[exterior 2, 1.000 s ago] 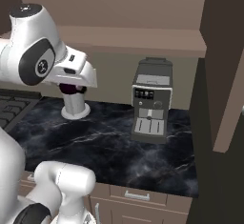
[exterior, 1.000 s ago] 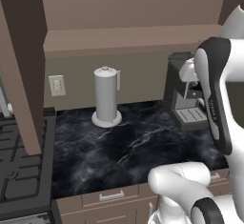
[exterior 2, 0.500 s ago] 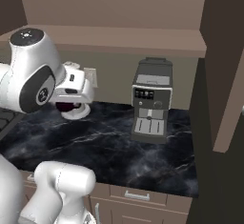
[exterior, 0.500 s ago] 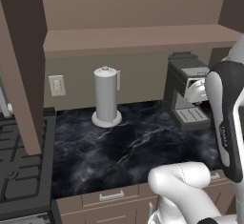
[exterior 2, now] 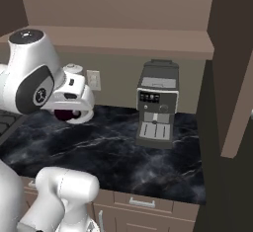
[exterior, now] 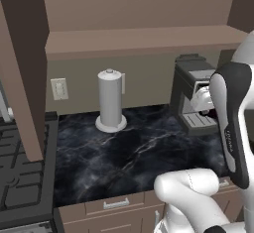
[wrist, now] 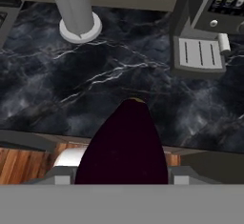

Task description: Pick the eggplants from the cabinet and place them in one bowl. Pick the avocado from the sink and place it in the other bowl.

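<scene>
Dark marble counter (exterior: 129,152) is under me, with a stove (exterior: 20,187) at its left end. Next comes the grey paper towel holder (exterior: 110,100), then the coffee machine (exterior 2: 157,108) on the right. My gripper (wrist: 125,173) is squeezed on a purple eggplant (wrist: 123,144), up in the air above the counter's front edge.

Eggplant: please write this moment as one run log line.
gripper: shut on eggplant | position: above dark counter edge | nearby: coffee machine | bowls: unseen
</scene>
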{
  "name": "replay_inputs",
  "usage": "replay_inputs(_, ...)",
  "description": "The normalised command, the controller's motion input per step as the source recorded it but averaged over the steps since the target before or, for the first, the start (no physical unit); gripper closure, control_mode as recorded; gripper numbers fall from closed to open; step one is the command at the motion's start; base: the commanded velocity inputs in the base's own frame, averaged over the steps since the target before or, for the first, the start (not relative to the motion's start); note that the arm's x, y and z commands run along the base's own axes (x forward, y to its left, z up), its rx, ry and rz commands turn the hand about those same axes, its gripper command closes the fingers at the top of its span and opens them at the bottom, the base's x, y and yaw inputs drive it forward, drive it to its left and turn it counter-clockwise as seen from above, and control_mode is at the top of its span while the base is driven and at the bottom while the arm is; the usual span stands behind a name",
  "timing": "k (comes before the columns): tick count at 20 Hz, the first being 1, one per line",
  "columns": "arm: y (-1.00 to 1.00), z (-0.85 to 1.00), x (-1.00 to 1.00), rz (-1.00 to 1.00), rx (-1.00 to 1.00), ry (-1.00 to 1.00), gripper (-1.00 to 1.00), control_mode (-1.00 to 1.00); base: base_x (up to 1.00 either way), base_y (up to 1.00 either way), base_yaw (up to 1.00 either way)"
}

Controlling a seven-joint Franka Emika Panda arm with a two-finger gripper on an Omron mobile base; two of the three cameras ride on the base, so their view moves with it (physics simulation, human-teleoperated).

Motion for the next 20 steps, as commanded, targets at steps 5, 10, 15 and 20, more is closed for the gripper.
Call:
replay_inputs(5,0.06,0.00,0.00,0.00,0.00,0.07,1.00,-1.00,0.00,0.00,0.00)
replay_inputs(10,0.02,0.00,0.00,-0.01,0.00,0.02,1.00,-1.00,0.00,0.00,0.00)
replay_inputs(15,0.00,0.00,-0.02,-0.02,0.00,0.00,1.00,1.00,-0.15,0.00,-0.02)
replay_inputs(20,0.00,0.00,0.00,0.00,0.00,0.00,1.00,1.00,-0.31,0.02,0.08)
